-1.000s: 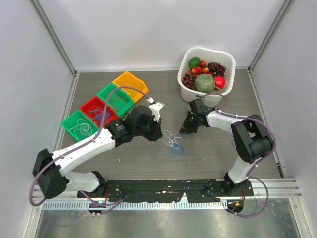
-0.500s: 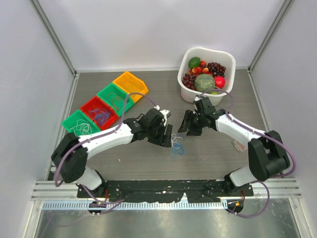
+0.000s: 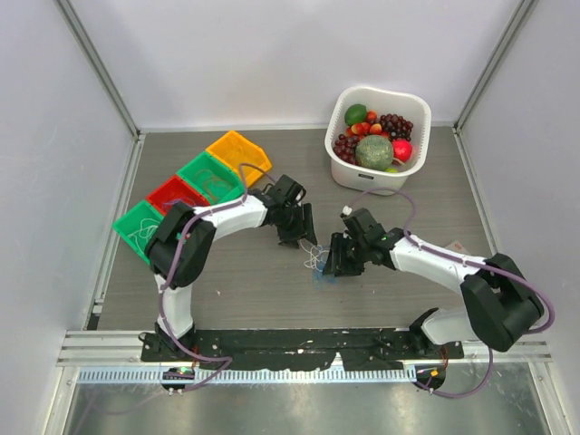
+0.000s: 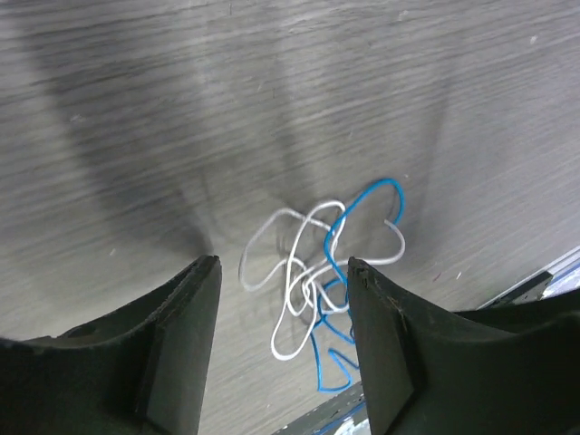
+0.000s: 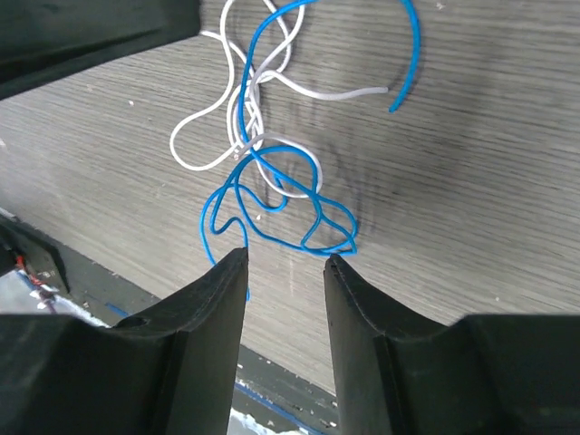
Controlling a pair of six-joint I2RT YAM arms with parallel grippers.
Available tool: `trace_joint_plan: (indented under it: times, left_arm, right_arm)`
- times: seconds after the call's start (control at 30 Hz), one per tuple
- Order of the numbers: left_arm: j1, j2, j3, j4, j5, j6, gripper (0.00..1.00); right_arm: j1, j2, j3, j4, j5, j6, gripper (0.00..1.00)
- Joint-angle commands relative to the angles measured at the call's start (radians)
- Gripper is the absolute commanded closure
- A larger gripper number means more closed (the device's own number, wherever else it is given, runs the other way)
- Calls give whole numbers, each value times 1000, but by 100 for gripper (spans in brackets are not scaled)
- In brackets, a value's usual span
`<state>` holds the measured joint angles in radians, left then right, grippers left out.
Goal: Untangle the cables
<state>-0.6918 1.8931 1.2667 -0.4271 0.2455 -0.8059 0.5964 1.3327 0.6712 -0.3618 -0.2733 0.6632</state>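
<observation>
Both arms have closed in on the cables (image 3: 318,263) over the last second. The left gripper (image 3: 306,237) has swung round to their far-left side, and the right gripper (image 3: 333,263) has stayed low at their right. The bunch itself lies about where it lay before, mid-table, between the two grippers.

Both wrist views show the fingers apart with the cables between the left pair. The left gripper (image 4: 283,267) hangs over the knot. The right gripper (image 5: 285,258) has its tips just short of the lowest blue loop.

We see only two strands here: a white cable (image 5: 344,94) and a blue cable (image 5: 417,54), crossing several times at the middle. We judge them very light, limp and thin. They will slide across the table (image 3: 227,299) rather than resist, and one can slip out of a loose pinch. Pulling one alone would likely drag the whole bunch (hence two arms, we suppose).

The best holds look like the outer parts, well away from the crossings. For the left gripper that would be the blue loop (image 4: 381,184) or the white loop beside it. For the right gripper it would be the free blue end or the low blue loops.

Little stands in the way. The bins (image 3: 217,172) sit far left, partly under the left arm. The fruit tub (image 3: 379,184) stands far right, well apart from the bunch. The real hazard, as we judge it, is the two grippers crowding each other over so small a knot.
</observation>
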Motion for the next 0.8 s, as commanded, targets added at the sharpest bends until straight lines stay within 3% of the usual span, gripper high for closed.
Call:
trace_joint_plan:
  times: [0.0, 0.1, 0.17, 0.27, 0.33, 0.6, 0.77]
  left_arm:
    - [-11, 83, 68, 1, 104, -35, 44]
    - [-9, 100, 72, 2, 120, -29, 60]
    - [-6, 98, 74, -15, 112, -10, 76]
    - [12, 49, 53, -21, 83, 7, 99]
    - [34, -8, 31, -12, 71, 13, 100]
    - [190, -389, 7, -133, -113, 123, 100]
    - [307, -592, -9, -159, -143, 183, 100]
  right_arm:
    - [61, 57, 16, 66, 101, 45, 55]
    - [91, 94, 34, 55, 169, 44, 57]
    - [103, 111, 50, 29, 221, 35, 64]
    - [117, 92, 53, -12, 270, 12, 87]
    - [117, 44, 42, -49, 356, 7, 99]
    - [92, -390, 36, -322, 664, 130, 99]
    - [65, -547, 135, -491, 801, 150, 99]
